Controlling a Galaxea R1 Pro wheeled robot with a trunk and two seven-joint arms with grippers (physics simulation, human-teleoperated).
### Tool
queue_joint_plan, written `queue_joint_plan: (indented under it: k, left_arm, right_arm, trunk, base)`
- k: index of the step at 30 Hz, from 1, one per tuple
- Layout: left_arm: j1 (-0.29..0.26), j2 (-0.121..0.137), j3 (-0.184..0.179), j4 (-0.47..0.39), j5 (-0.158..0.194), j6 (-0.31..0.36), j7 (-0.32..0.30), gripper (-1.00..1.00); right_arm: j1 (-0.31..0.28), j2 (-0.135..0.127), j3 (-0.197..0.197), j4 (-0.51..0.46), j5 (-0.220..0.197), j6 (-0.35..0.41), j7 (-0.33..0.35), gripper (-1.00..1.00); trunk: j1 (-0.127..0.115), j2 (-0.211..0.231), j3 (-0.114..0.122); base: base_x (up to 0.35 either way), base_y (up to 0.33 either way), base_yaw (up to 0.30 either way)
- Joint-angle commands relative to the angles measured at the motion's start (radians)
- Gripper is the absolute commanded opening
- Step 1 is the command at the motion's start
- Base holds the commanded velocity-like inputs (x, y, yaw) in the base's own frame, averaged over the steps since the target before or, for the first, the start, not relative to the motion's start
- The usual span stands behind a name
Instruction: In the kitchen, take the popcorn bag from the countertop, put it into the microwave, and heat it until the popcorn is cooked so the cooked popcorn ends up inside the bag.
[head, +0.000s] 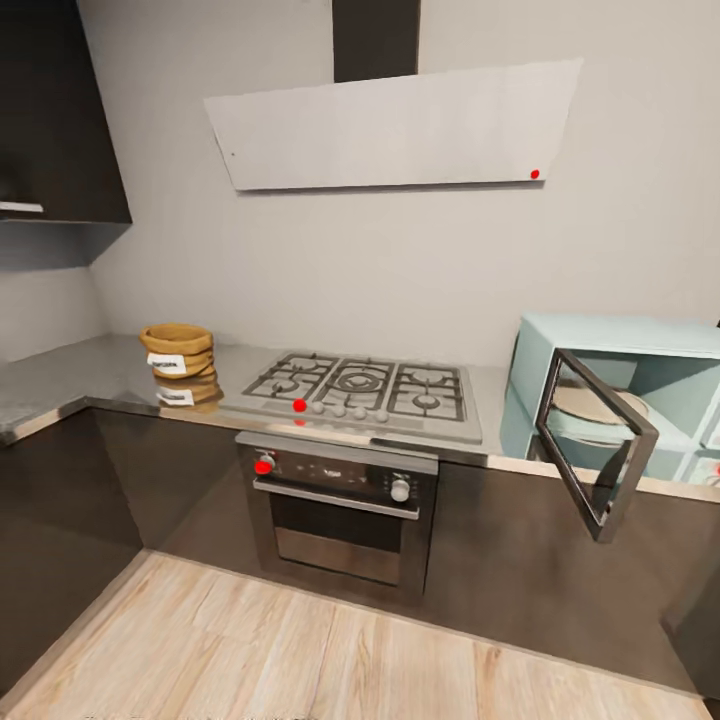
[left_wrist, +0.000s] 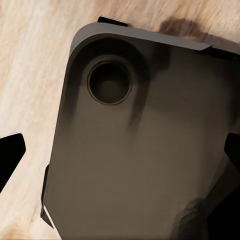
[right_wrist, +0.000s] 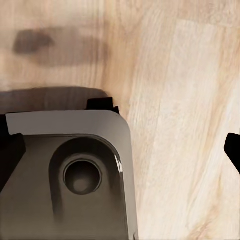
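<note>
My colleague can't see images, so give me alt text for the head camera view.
A tan popcorn bag sits on the grey countertop left of a steel gas hob; at right, a mint-blue microwave stands with its door swung open.

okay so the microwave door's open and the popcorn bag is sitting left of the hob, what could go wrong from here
The microwave door swings out past the countertop edge, so the robot could bump it when driving up. The popcorn bag sits at the far side of the gas hob, so carrying it across risks a drop or snag on the grates.
</note>
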Motion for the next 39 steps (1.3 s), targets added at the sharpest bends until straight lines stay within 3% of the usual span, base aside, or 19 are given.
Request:
queue_joint_plan:
  k: [1, 39]
  left_arm:
    - [0.000, 0.000, 0.000, 0.000, 0.007, -0.003, 0.000, 1.00]
    - [0.000, 0.000, 0.003, 0.000, 0.009, -0.003, 0.000, 1.00]
  right_arm:
    - [-0.001, -0.001, -0.008, 0.003, 0.006, -0.005, 0.003, 1.00]
    - [-0.001, 0.001, -0.007, 0.003, 0.006, -0.005, 0.003, 1.00]
  trunk:
    - [0.000, -0.001, -0.001]
    - [0.000, -0.001, -0.001]
  base:
    - [0.000, 0.000, 0.270]
    - [0.000, 0.000, 0.270]
